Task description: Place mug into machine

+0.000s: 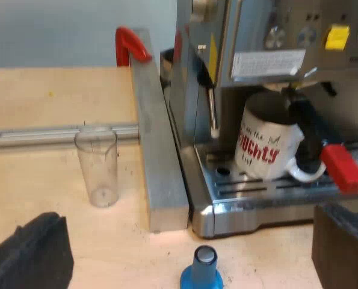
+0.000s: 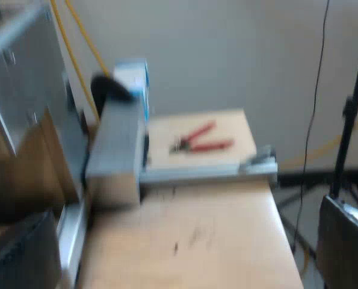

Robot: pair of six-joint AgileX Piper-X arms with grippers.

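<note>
the mug [image 1: 264, 144] stands on the drip tray [image 1: 257, 208] of the espresso machine [image 1: 251, 30], white with red lettering, its mouth right beneath the metal holder [image 1: 308, 135] locked into the machine's front. the holder's dark handle comes out over the mug's own white handle, and its red end sits above the tray's grating. a thin steam wand [image 1: 212, 111] hangs down just beside the mug, nearer the tray's corner.

the left gripper [image 1: 191, 217] hovers over the table [image 1: 46, 114] with its two black fingers [image 1: 28, 256] spread wide and nothing between them - well apart from the mug. the blue tamper [image 1: 201, 271] stands on the table near the drip tray's corner, between the two fingers. a clear measuring glass [image 1: 97, 165] stands upright and apart from the machine, close to where a flat metal rail [image 1: 52, 133] meets a thick metal beam [image 1: 157, 138]. the beam lies along the machine's side, touching or nearly touching it, and a red clamp [image 1: 130, 45] sits at its far end.

the right gripper [image 2: 185, 214] is also spread apart and holds nothing - it hangs above bare wood of the table [image 2: 227, 253]. ahead of it the same kind of beam [image 2: 115, 150] and rail [image 2: 203, 171] cross the table, the rail's end reaching the table's edge. red-handled pliers [image 2: 203, 139] lie flat past the rail, toward a corner of the table. a blue and white box [image 2: 133, 81] stands at the beam's far end; what it is i cannot tell.
</note>
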